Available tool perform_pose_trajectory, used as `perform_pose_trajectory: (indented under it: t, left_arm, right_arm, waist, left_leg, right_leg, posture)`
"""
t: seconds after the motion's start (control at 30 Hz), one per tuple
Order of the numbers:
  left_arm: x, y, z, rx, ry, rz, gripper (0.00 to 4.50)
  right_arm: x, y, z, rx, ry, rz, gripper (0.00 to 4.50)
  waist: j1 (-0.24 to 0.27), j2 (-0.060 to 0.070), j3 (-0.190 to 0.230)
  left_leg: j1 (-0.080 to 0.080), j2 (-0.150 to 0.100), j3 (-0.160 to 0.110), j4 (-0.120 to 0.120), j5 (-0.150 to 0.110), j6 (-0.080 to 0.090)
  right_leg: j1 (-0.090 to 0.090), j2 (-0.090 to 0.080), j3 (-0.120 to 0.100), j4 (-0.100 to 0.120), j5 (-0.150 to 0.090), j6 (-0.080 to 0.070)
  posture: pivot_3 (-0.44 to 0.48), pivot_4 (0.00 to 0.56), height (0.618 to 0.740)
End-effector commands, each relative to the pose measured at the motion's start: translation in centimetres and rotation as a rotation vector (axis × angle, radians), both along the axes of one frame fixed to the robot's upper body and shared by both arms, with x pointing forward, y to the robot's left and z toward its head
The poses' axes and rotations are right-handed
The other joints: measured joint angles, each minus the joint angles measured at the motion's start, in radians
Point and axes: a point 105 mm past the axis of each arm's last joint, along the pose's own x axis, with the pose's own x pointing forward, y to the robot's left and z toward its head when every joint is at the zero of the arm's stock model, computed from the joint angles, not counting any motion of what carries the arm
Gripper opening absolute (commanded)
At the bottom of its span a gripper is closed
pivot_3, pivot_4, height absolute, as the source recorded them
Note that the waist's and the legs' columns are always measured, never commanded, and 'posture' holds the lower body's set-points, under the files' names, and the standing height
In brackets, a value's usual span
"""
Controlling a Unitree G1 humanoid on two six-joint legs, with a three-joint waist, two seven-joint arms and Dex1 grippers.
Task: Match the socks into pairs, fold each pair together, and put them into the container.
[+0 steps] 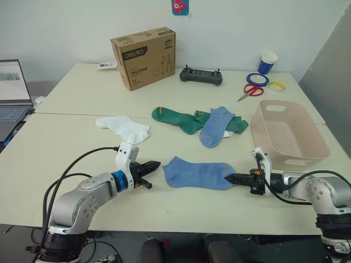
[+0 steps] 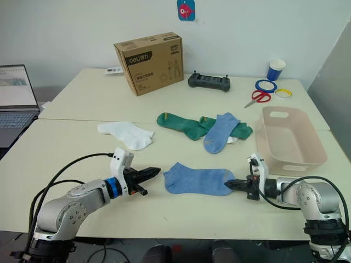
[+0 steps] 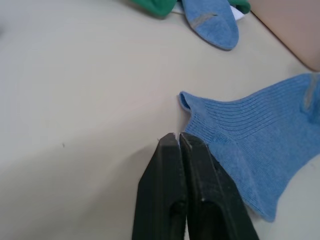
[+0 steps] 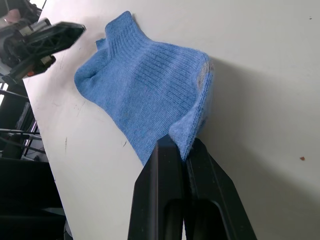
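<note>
Light blue sock (image 1: 199, 172) flat near front edge of table (image 1: 66, 148), between both grippers. Toe end pinched in clenched fingers of right gripper (image 1: 231, 178), fabric lifted slightly there. Left gripper (image 1: 155, 164) just beside cuff end, fingers pressed together, nothing between them. Further back, second light blue sock (image 1: 214, 127) draped over 2 dark green socks (image 1: 181, 118), with a bit of white showing beneath. White sock (image 1: 125, 127) apart to robot's left. Pale pink container (image 1: 287, 134) at right, near right gripper. Beyond: cardboard box (image 1: 143, 57), black controller (image 1: 201, 75), red scissors (image 1: 250, 91), tape rolls (image 1: 258, 79), blue cup (image 1: 267, 62), laptop (image 1: 13, 87) at far left
</note>
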Motion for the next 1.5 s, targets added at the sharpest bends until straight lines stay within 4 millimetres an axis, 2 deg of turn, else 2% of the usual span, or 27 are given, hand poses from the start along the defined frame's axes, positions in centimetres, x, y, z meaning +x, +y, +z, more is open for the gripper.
perform_pose_trajectory:
  t: [0.03,0.2,0.23,0.4,0.5,0.77,1.03,1.13,1.23,1.3,1.37,1.5]
  left_arm:
    - [-0.5,-0.8,0.8,0.055,-0.071,-0.145,1.23]
    - [-0.1,-0.6,-2.0,0.239,-0.07,-0.21,2.87]
    - [0.0,-0.7,-2.4,0.253,-0.066,-0.22,3.07]
    - [0.7,-1.4,-3.1,0.247,-0.064,-0.235,3.07]
    - [0.7,-1.9,-2.8,0.223,-0.08,-0.262,2.5]
    - [-1.1,-2.2,-2.8,0.2,-0.045,-0.347,0.02]
    - [-1.5,-1.3,-2.0,0.18,-0.046,-0.25,0.02]
    - [-3.3,-1.6,-1.6,0.145,-0.015,-0.238,0.02]
    - [-6.3,-2.0,-2.0,0.148,0.038,-0.263,0.02]
    - [-7.3,-2.2,-2.0,0.134,0.057,-0.248,0.02]
    - [-8.3,-2.8,-1.8,0.082,0.079,-0.203,0.02]
    - [-9.7,-3.7,-1.2,-0.038,0.134,-0.14,0.02]
  right_arm:
    - [0.2,0.1,1.3,0.028,-0.049,0.01,0.0]
    - [0.2,0.2,1.3,0.027,-0.051,0.012,0.0]
    - [0.2,0.2,1.3,0.027,-0.051,0.012,0.0]
    - [0.1,0.4,1.3,0.025,-0.054,0.015,0.0]
    - [0.0,0.4,1.3,0.026,-0.053,0.016,0.0]
    - [-0.1,0.5,1.2,0.031,-0.055,0.013,0.0]
    - [0.4,0.7,1.7,0.034,-0.078,0.031,0.0]
    - [1.2,1.2,2.2,0.031,-0.099,0.04,0.0]
    - [3.2,2.4,2.4,0.019,-0.088,0.044,0.0]
    - [4.1,3.1,2.4,-0.005,-0.081,0.07,0.0]
    - [4.9,4.5,3.1,-0.003,-0.067,0.14,0.0]
    - [5.5,6.8,4.1,-0.025,-0.073,0.285,0.0]
  waist:
    - [0.0,0.0,0.0]
    - [0.0,0.0,0.0]
    - [0.0,0.0,0.0]
    - [0.003,0.0,0.0]
    - [0.003,0.0,0.0]
    - [0.001,0.0,0.0]
    - [-0.002,0.001,0.0]
    - [-0.012,0.001,0.0]
    - [-0.029,0.001,0.001]
    - [-0.03,0.001,0.001]
    - [-0.029,0.001,0.001]
    - [-0.027,0.002,0.003]
  left_leg:
    - [0.0,0.0,0.001,0.0,0.0,0.0]
    - [0.0,0.0,0.001,-0.003,0.0,0.0]
    - [0.0,0.0,0.001,-0.003,0.0,0.0]
    - [0.0,0.0,0.0,-0.004,0.0,0.0]
    - [0.0,0.0,0.001,-0.003,0.0,0.0]
    - [0.0,0.001,0.0,-0.004,0.0,0.0]
    - [0.0,0.001,0.0,-0.005,0.0,0.0]
    - [0.0,0.001,0.0,-0.005,0.0,0.0]
    - [0.0,0.001,0.0,-0.005,0.0,0.0]
    - [0.001,0.001,0.0,-0.005,0.0,0.0]
    - [0.001,0.001,0.0,-0.005,0.0,0.0]
    - [0.001,0.001,0.001,-0.004,0.0,0.0]
  right_leg:
    - [0.0,0.0,0.0,0.0,0.0,0.0]
    - [-0.001,0.0,0.001,-0.001,0.0,0.001]
    - [-0.001,0.0,0.0,-0.001,0.001,0.001]
    - [-0.001,0.0,-0.001,0.0,0.001,0.002]
    - [0.0,0.0,0.0,0.0,0.001,0.002]
    - [-0.001,0.0,-0.001,0.0,0.0,0.003]
    - [-0.001,0.0,-0.001,0.0,-0.001,0.003]
    - [-0.001,0.0,-0.001,0.0,-0.001,0.003]
    - [-0.001,0.0,0.0,0.0,-0.001,0.003]
    - [-0.001,0.0,0.0,0.001,0.0,0.003]
    - [-0.001,0.0,-0.001,0.001,-0.001,0.003]
    - [-0.001,-0.001,0.0,0.001,0.0,0.003]
  posture:
    - [0.0,0.15,0.74]
    - [0.0,0.15,0.74]
    - [0.0,0.15,0.74]
    - [0.0,0.15,0.74]
    - [0.0,0.15,0.74]
    - [0.0,0.15,0.74]
    - [0.0,0.15,0.74]
    - [0.0,0.15,0.74]
    - [0.0,0.15,0.74]
    - [0.0,0.15,0.74]
    - [0.0,0.15,0.74]
    - [0.0,0.15,0.74]
